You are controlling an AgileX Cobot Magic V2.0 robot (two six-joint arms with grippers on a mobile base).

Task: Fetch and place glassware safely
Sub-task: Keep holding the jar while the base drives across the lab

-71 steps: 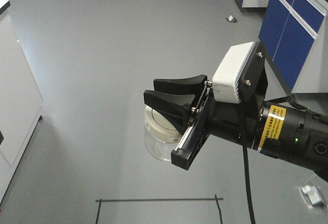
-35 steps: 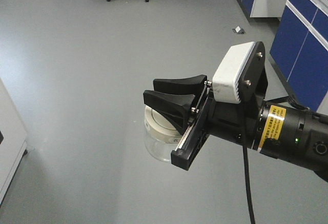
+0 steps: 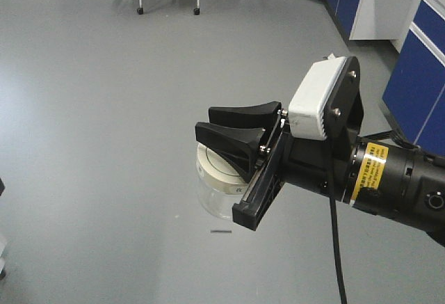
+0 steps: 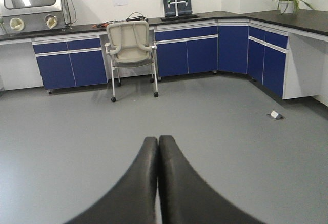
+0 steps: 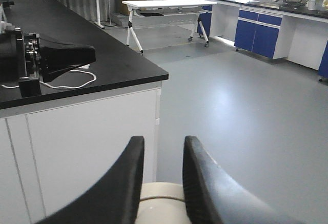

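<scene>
The right gripper (image 5: 163, 143) pinches the glass jar (image 3: 212, 191) at its cream lid (image 5: 160, 203), high over the grey floor (image 3: 104, 123). The left gripper (image 4: 158, 142) has its jaws pressed together on nothing. Since only the lid looks clamped, the carry wants a level wrist and slow, smooth travel.
</scene>
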